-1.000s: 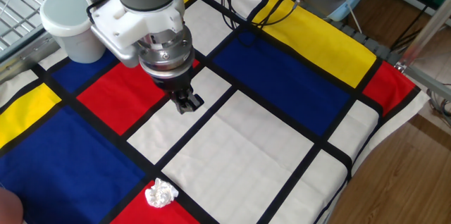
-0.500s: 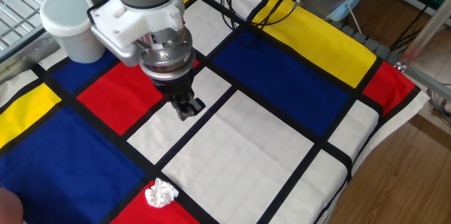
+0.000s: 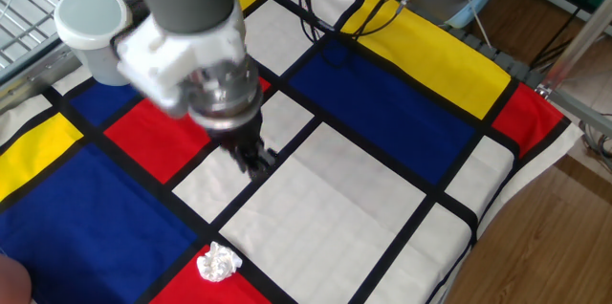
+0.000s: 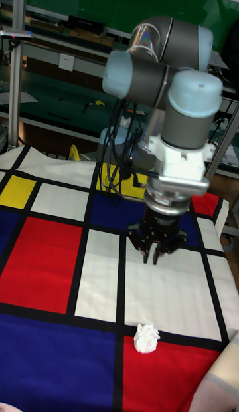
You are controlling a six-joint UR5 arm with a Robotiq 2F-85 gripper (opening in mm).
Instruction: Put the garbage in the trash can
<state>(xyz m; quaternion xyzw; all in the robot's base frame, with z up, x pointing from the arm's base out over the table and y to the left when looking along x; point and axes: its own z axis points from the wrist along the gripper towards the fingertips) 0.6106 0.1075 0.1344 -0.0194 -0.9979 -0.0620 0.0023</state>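
scene: a single robot arm hangs over a table covered by a cloth of red, blue, yellow and white blocks divided by black bands.
gripper: the gripper (image 3: 254, 159) points down above a white block of the cloth (image 3: 382, 103); in the tall fixed view it is at (image 4: 155, 251). it is blurred in the fixed view.
jaws: the dark fingers sit close together with nothing between them; whether they are fully closed i cannot tell.
garbage: the garbage (image 3: 217, 264), a small lumpy white paper wad, lies on the cloth at a black band where blue, red and white blocks meet; in the tall fixed view it is at (image 4: 145, 337).
key relation: the wad lies well apart from the jaws, lower on the cloth and toward the front edge, just to the left of the fingertips in both views. it is untouched.
long axis: the wad is roughly round, so no grasp direction looks clearly better.
trash can: the trash can (image 3: 96, 32), a white cup, stands upright behind the gripper on the far left, on the opposite side of the jaws from the wad.
contents: the cup's inside looks plain white; no wad shows in it.
next move, as a judgement: the jaws need to travel forward and down over the wad and spread before closing.
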